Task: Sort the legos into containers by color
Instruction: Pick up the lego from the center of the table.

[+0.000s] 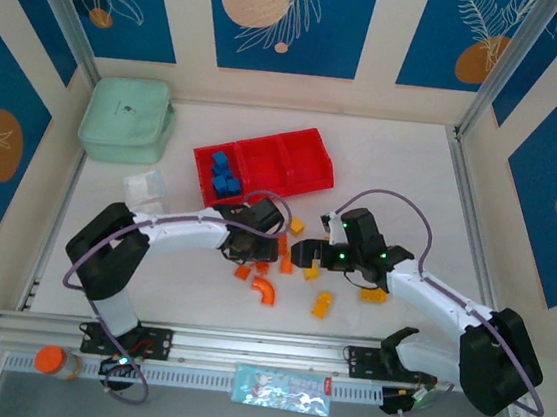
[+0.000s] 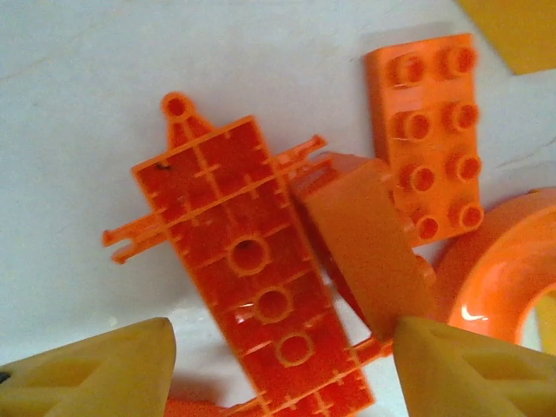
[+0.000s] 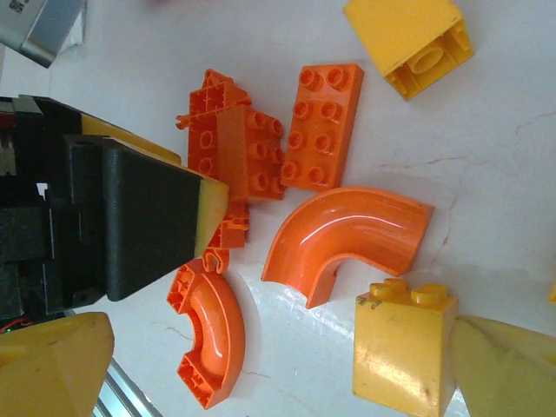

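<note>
Released and partly open at the left hand (image 2: pixel 278 369), over a flat orange plastic brick (image 2: pixel 252 261) lying underside up on the white bench (image 1: pixel 413 174). Likewise released at the right hand (image 3: pixel 278 373), beside a yellow plastic brick (image 3: pixel 404 347). Blue plastic bricks (image 1: pixel 224 175) inside the leftmost compartment of the bright red plastic tray (image 1: pixel 309 164).

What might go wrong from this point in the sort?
1. The open left hand straddles an upside-down orange flat plate with an orange sloped brick lying against it; closing may catch both or squeeze one out.
2. The right hand hovers at the same pile of orange bricks, right beside the left; the two may collide.
3. A yellow square brick sits right beside the right hand's finger and may get shoved.
</note>
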You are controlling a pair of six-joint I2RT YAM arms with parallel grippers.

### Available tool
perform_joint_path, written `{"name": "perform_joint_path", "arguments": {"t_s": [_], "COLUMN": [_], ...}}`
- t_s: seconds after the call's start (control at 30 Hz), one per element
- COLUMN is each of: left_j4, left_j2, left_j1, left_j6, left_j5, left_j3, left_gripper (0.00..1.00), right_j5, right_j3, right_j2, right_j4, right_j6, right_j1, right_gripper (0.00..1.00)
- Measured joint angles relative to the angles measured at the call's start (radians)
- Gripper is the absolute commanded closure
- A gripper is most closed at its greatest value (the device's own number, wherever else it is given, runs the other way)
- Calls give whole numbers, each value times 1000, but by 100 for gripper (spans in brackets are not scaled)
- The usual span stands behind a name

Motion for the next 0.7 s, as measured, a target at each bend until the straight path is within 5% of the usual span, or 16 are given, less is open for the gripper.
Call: {"name": "perform_joint_path", "arguments": {"t_s": [0.7], "left_j4": [-8], "left_j2": [55], "left_j1": [1], "left_j6": [53], "left_j5": [-87], "left_j3": [64], "left_gripper": [23], "right_j5": [-8], "right_j3": [-13], "right_j2": [-48], "right_j4": [0], "right_j6": [0], "right_j1": [-16], "right_gripper": [1]}}
